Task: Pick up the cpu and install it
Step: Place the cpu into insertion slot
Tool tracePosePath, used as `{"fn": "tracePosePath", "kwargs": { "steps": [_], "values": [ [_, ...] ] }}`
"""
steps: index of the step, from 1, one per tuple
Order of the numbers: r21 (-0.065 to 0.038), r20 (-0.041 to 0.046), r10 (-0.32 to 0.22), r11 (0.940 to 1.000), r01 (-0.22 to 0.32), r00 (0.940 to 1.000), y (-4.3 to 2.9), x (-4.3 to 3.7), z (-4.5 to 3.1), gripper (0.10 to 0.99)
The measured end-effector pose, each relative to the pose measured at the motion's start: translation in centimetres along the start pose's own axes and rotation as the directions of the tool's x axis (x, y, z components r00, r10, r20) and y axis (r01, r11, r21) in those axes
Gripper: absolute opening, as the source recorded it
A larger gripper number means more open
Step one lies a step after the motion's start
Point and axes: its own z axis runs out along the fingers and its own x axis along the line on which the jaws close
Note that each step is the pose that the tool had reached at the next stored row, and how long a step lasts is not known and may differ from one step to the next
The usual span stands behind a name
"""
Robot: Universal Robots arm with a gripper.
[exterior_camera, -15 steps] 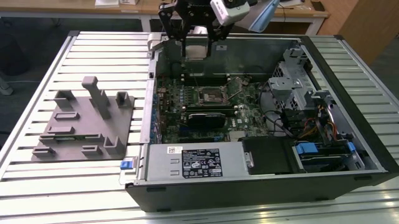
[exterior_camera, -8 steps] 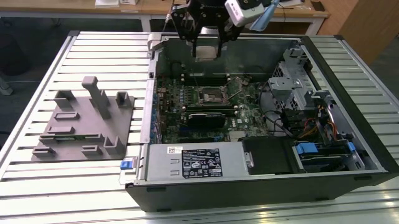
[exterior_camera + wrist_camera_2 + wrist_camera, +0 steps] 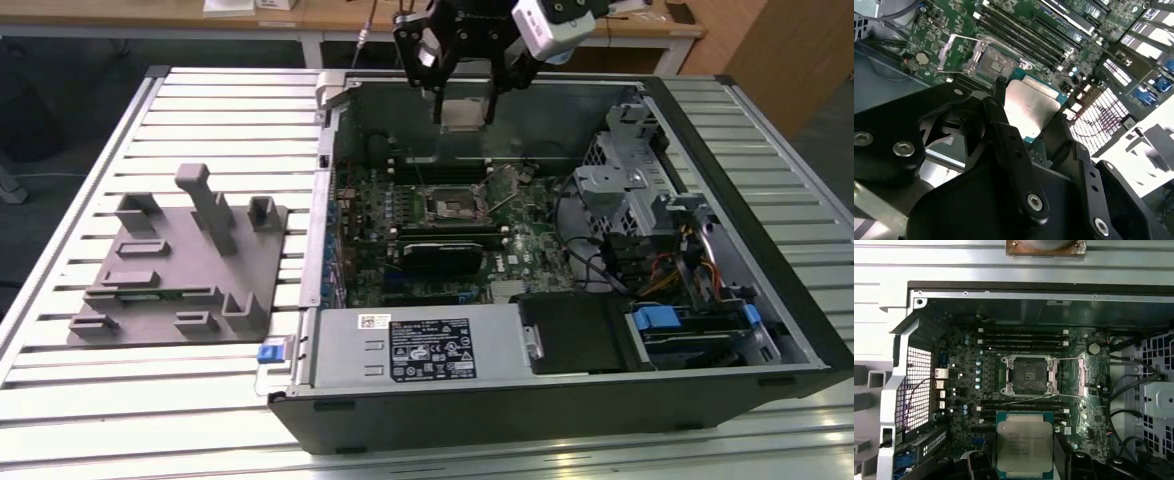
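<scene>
While it hangs above the open socket (image 3: 1027, 375), the end effector (image 3: 465, 100) pinches the cpu (image 3: 1024, 442).

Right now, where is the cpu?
In the exterior view, the cpu is held in the gripper above the open computer case, apart from the empty socket.

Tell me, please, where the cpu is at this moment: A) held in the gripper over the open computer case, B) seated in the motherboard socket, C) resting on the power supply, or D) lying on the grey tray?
A: in the second wrist view the cpu is clamped between the fingers of the gripper, and in the first wrist view the motherboard socket lies open and empty.
</scene>
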Motion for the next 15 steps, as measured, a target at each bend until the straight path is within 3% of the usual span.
{"fn": "tracePosePath", "kwargs": {
  "steps": [6,10,15],
  "values": [
    [0.002,0.0004,0.005,1.0000,-0.005,1.0000,0.00,-0.20,0.01,0.541],
    [0.002,0.0042,0.053,0.9986,-0.053,0.9986,0.02,-0.21,0.04,0.541],
    [0.000,0.0106,0.135,0.9909,-0.135,0.9908,0.03,-0.21,0.12,0.541]
  ]
}}
